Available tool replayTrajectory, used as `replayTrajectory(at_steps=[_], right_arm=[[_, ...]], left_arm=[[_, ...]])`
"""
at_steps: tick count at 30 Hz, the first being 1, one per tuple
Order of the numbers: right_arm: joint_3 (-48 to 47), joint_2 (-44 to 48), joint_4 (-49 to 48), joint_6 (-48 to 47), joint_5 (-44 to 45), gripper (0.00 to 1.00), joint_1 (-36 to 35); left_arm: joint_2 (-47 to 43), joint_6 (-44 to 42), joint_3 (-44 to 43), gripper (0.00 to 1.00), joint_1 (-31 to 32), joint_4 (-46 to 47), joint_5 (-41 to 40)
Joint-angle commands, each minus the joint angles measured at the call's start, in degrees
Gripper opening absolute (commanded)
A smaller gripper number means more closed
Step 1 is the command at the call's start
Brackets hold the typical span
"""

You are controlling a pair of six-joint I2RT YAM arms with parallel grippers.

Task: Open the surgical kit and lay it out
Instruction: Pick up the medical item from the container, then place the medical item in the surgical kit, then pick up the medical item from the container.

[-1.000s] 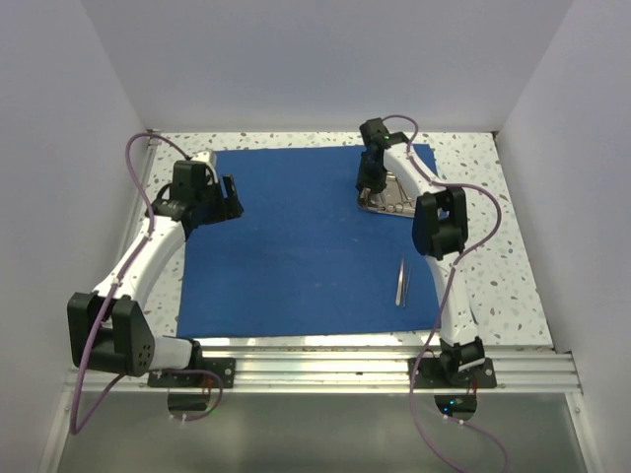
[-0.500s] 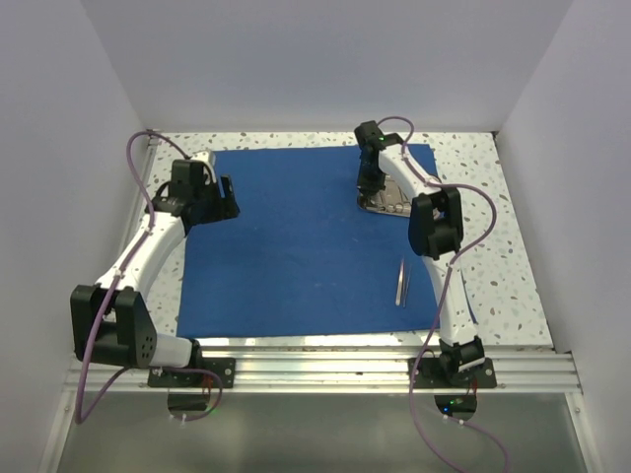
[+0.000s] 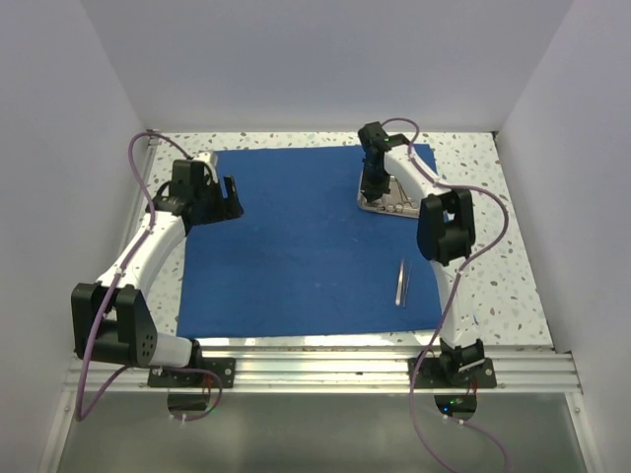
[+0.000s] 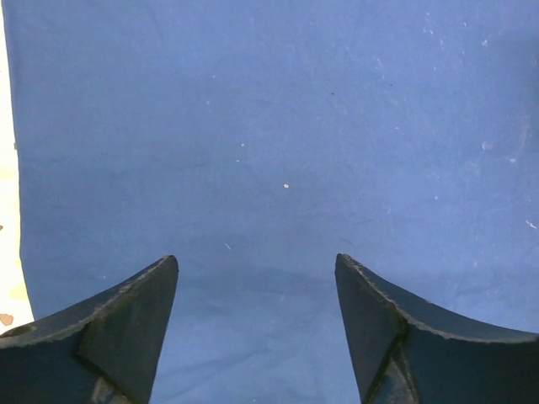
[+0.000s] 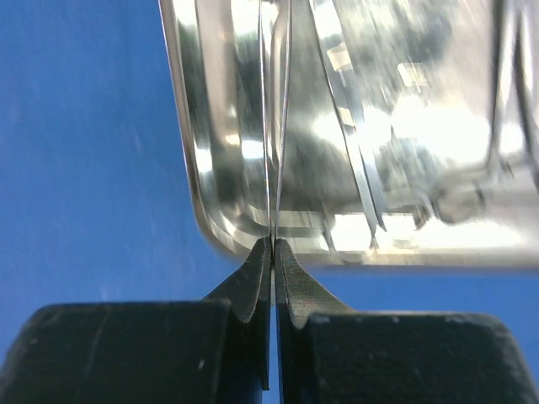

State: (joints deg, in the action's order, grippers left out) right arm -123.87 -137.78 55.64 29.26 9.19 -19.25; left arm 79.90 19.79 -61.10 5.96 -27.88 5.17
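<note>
The royal-blue cloth wrap (image 3: 296, 246) lies spread flat on the table. The steel tray (image 3: 392, 205) sits on its far right part and fills the top of the right wrist view (image 5: 215, 168). My right gripper (image 3: 373, 185) is at the tray's near-left corner. It (image 5: 272, 242) is shut on a thin two-bladed silver instrument, seemingly tweezers (image 5: 274, 126), which reaches up over the tray. More silver instruments (image 5: 362, 177) lie in the tray. Another slim silver instrument (image 3: 401, 283) lies on the cloth near its right front. My left gripper (image 3: 233, 198) is open and empty over the cloth's left part (image 4: 278, 151).
The speckled tabletop (image 3: 493, 266) shows around the cloth, with white walls on three sides. The cloth's left edge and a strip of table (image 4: 8, 210) show in the left wrist view. An aluminium rail (image 3: 325, 360) runs along the near edge by the arm bases.
My right gripper has shifted slightly at the tray's left corner, and the tray now shows more fully. The left arm has barely moved.
</note>
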Motion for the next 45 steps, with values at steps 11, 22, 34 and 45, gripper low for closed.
replayTrajectory(at_steps=[11, 22, 34, 45], right_arm=[[49.5, 46.4, -2.7, 5.9, -5.2, 0.0, -1.8], [68.8, 60.6, -8.8, 9.3, -3.8, 0.0, -2.9], [74.9, 59.8, -14.6, 9.1, -0.9, 0.59, -2.8], [48.6, 47.4, -10.6, 3.8, 2.8, 0.6, -2.7]], left_arm=[[1.1, 1.3, -3.1, 0.85, 2.7, 0.4, 1.7], [0.8, 1.8, -3.8, 0.82, 6.7, -0.8, 0.6], [-1.7, 1.3, -3.1, 0.81, 7.2, -1.7, -0.9], [-2.9, 2.4, -2.4, 0.8, 7.2, -1.6, -2.2]])
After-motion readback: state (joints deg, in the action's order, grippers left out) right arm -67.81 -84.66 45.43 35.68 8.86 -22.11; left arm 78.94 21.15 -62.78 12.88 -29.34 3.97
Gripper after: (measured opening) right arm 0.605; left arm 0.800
